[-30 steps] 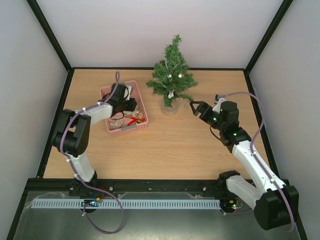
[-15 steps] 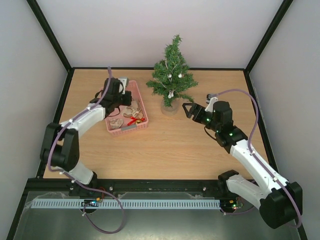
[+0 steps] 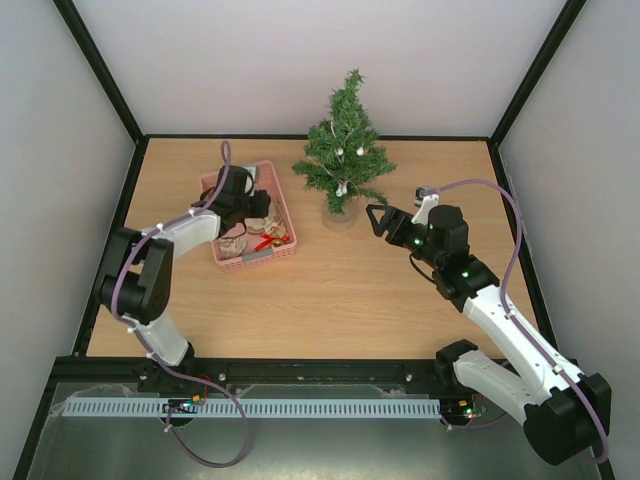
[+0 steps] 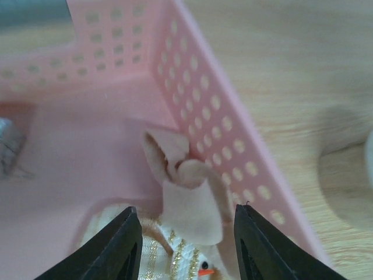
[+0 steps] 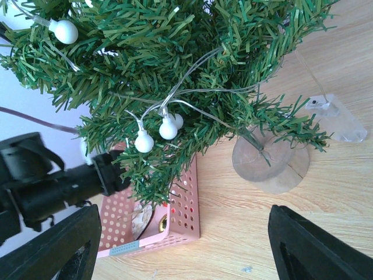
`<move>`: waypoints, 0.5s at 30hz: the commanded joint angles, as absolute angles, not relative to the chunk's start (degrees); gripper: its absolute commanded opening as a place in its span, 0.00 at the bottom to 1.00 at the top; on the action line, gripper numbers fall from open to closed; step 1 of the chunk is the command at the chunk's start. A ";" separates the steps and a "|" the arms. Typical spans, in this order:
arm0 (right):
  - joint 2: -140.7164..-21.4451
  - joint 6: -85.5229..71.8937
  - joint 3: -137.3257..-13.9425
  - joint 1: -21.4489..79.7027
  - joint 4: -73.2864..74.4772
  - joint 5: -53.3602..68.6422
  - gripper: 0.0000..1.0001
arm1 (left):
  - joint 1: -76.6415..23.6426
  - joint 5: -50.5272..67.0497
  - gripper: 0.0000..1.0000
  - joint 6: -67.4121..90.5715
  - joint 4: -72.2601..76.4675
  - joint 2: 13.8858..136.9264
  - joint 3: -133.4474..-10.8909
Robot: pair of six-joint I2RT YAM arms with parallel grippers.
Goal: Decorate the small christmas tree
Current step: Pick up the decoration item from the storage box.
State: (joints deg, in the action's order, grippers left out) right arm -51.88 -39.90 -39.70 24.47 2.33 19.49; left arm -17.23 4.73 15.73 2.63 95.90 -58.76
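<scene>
No readable brand. The label [image 3: 262,257] on the near end of the pink basket [image 3: 284,210] is too small to read. Light wood-grain counter [image 3: 340,300], black frame, plain pale walls. The small christmas tree [image 3: 343,150] stands upright at back centre on a pale round base [image 5: 271,163], just right of the basket, strung with white bulbs [image 5: 168,129]. Left end effector [image 4: 185,210] is released over a beige cloth ornament [image 4: 186,198] inside the basket. Right end effector [image 3: 375,218] is released and empty, near the tree's right side.
</scene>
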 commanded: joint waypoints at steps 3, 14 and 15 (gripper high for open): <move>-50.36 -39.29 -41.02 24.86 1.96 17.99 0.77 | -17.84 8.09 0.48 18.37 7.42 101.23 -59.12; -51.08 -39.50 -41.47 24.87 1.28 18.83 0.77 | -18.11 7.53 0.42 18.23 7.26 105.35 -60.99; -50.99 -39.47 -41.53 24.87 1.35 18.73 0.77 | -18.11 7.43 0.39 18.20 7.21 105.38 -61.00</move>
State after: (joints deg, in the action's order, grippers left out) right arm -51.33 -39.86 -39.70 24.47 2.33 19.09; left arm -17.85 7.70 17.89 6.70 104.20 -59.29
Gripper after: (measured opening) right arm 0.771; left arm 0.422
